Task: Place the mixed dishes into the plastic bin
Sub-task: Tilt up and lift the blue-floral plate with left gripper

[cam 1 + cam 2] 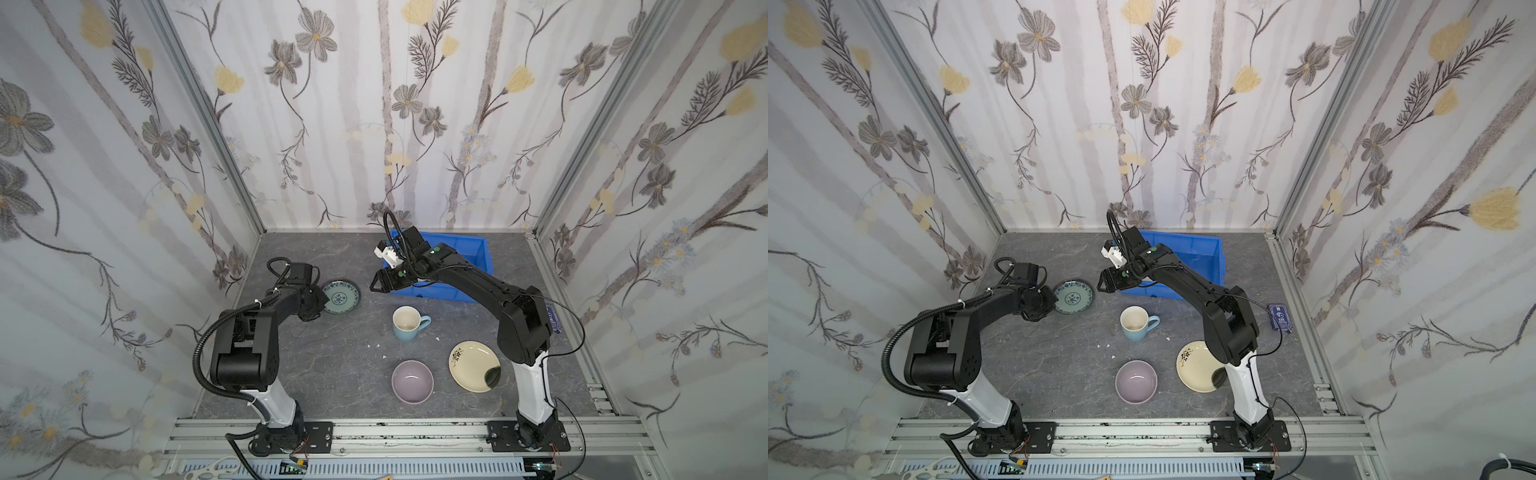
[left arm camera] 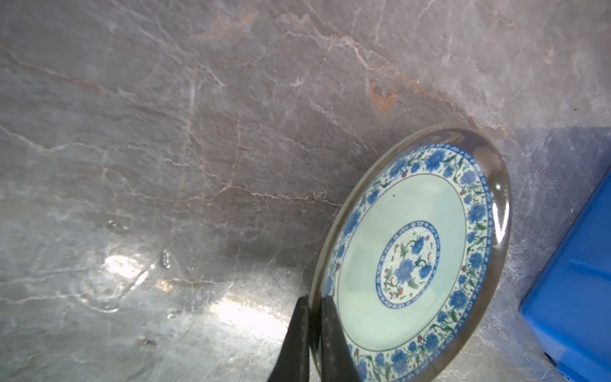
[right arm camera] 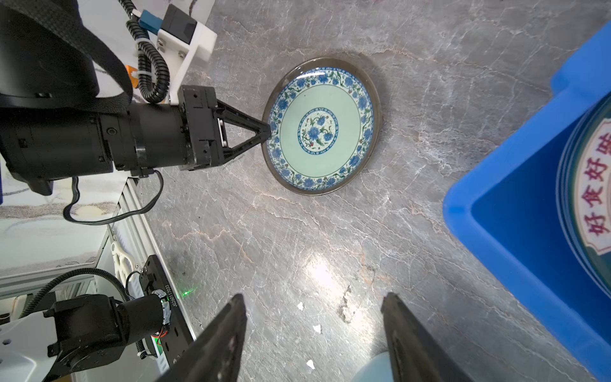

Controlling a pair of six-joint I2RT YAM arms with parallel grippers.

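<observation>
Your left hand is clamped on the rim of the teal-patterned plate, which is held tilted up off the tabletop. Past the plate, your right hand hangs with jaws spread and nothing between them, just beside the blue bin, where a second plate sits. The mug, lilac bowl and cream plate lie well apart from both hands.
</observation>
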